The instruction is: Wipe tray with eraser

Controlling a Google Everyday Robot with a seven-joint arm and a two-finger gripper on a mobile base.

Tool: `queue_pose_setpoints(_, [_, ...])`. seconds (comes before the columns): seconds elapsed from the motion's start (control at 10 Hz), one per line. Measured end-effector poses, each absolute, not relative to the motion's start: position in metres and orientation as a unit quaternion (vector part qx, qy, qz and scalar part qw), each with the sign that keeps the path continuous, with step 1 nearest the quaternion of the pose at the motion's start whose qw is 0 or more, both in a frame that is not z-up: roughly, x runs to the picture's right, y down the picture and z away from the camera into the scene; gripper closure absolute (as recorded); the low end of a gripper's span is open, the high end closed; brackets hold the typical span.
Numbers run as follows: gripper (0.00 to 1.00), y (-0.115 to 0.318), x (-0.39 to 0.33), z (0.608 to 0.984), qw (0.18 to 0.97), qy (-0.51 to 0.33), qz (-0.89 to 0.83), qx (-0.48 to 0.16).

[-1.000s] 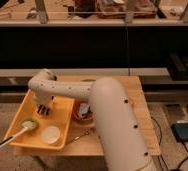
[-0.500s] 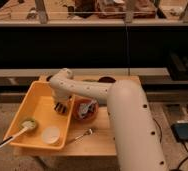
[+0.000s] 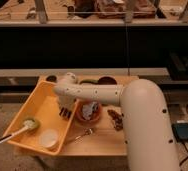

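The yellow tray [image 3: 37, 107] lies on the left half of the wooden table. My gripper [image 3: 64, 113] hangs from the white arm over the tray's right wall, fingers pointing down and shut, with nothing visibly held. A small dark, reddish striped block, the eraser [image 3: 116, 120], lies on the table right of a brown bowl, well clear of the gripper. Inside the tray are a green-headed brush [image 3: 29, 124] with a white handle and a white round disc [image 3: 48, 138].
The brown bowl [image 3: 89, 113] with crumpled material stands just right of the gripper. A fork [image 3: 82, 134] lies in front of it. Dark bowls [image 3: 107, 80] stand along the table's back edge. A dark shelf unit rises behind the table.
The gripper has moved right, from over the tray's floor to its right wall, and a little lower. The things in the tray have shifted slightly with it.
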State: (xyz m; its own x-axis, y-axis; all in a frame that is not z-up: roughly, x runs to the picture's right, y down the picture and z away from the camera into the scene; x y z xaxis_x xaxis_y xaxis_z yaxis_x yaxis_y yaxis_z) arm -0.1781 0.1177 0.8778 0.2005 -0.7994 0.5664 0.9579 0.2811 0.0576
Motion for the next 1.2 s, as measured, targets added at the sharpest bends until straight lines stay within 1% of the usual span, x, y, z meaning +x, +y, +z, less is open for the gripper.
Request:
queue_pose_setpoints(0.2, [1.0, 0.127, -0.208, 0.867, 0.74, -0.26, -0.603, -0.146])
queue_pose_setpoints(0.4, [1.0, 0.134, -0.257, 0.857, 0.718, -0.271, -0.626, -0.135])
queue_pose_setpoints(0.6, [1.0, 0.134, -0.311, 0.847, 0.695, -0.283, -0.651, -0.116])
queue_pose_setpoints(0.7, [1.0, 0.126, -0.33, 0.844, 0.69, -0.283, -0.658, -0.106])
queue_pose_setpoints(1.0, [1.0, 0.113, -0.356, 0.852, 0.697, -0.288, -0.648, -0.105])
queue_pose_setpoints(1.2, [1.0, 0.109, -0.349, 0.865, 0.709, -0.29, -0.633, -0.112])
